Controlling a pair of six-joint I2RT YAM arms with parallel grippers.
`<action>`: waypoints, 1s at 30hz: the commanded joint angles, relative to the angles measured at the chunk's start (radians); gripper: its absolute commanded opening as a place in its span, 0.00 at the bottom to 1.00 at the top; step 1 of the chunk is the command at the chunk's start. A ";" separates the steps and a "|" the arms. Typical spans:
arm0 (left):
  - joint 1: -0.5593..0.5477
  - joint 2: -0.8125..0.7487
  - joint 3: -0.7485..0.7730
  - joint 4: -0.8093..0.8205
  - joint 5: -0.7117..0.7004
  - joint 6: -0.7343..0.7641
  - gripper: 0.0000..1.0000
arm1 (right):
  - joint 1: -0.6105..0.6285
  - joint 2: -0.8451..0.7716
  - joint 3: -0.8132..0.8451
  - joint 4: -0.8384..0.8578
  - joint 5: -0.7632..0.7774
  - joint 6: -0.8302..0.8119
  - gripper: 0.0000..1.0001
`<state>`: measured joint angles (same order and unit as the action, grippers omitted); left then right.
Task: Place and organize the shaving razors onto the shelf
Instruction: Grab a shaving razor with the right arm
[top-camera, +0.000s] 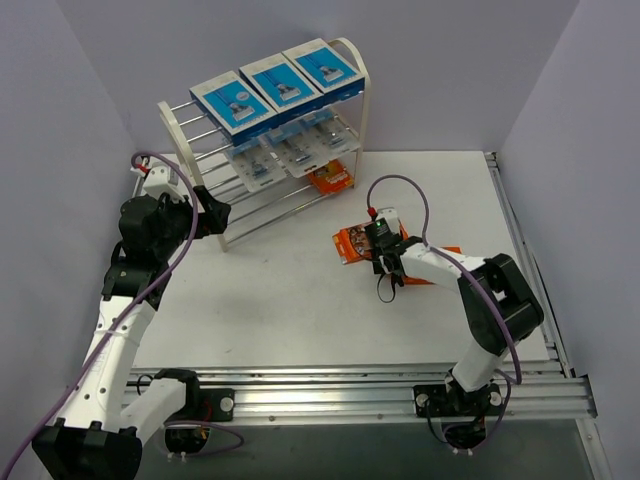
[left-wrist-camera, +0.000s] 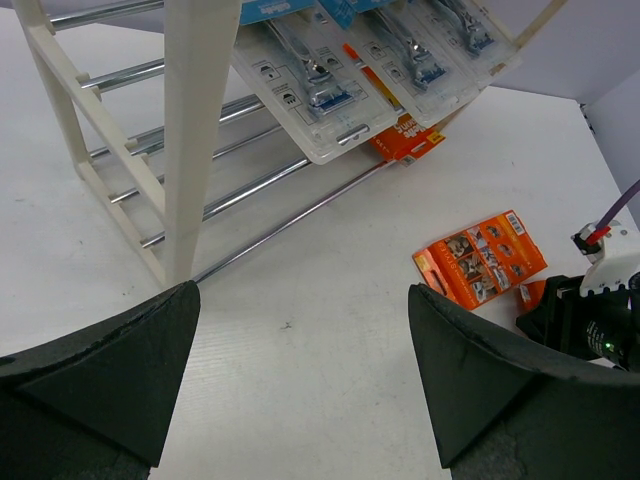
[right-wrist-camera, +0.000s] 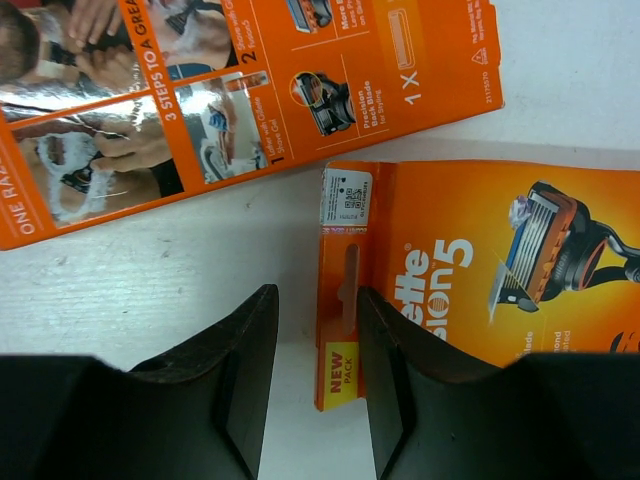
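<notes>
The white shelf (top-camera: 265, 150) holds three blue boxes (top-camera: 275, 85) on its top tier, three clear blister packs (top-camera: 290, 150) below them and one orange pack (top-camera: 331, 179) on a low tier. Two orange packs lie on the table: one back side up (top-camera: 350, 243) (right-wrist-camera: 230, 100), one front side up (top-camera: 440, 262) (right-wrist-camera: 480, 270). My right gripper (top-camera: 385, 262) (right-wrist-camera: 315, 310) is open, its jaws straddling the hang-tab edge of the front-up pack. My left gripper (top-camera: 215, 215) (left-wrist-camera: 300, 330) is open and empty over the table, beside the shelf's near end panel (left-wrist-camera: 195, 130).
The left wrist view shows the blister packs (left-wrist-camera: 315, 85), the shelved orange pack (left-wrist-camera: 405, 140), the back-up pack (left-wrist-camera: 480, 258) and the right arm's wrist (left-wrist-camera: 590, 320). A rail (top-camera: 520, 230) runs along the table's right edge.
</notes>
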<state>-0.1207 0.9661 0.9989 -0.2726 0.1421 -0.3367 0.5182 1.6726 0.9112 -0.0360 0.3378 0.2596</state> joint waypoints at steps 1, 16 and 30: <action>0.007 -0.001 0.015 0.058 0.017 -0.007 0.94 | 0.003 0.010 0.043 -0.056 0.076 -0.007 0.33; 0.013 0.000 0.018 0.053 0.024 -0.007 0.94 | 0.003 -0.002 0.052 -0.091 0.095 0.004 0.00; 0.013 -0.015 0.020 0.052 0.028 -0.005 0.94 | 0.081 -0.381 0.123 -0.197 -0.023 0.001 0.00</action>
<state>-0.1150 0.9657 0.9989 -0.2726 0.1486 -0.3370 0.5465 1.3529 0.9749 -0.1982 0.3485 0.2783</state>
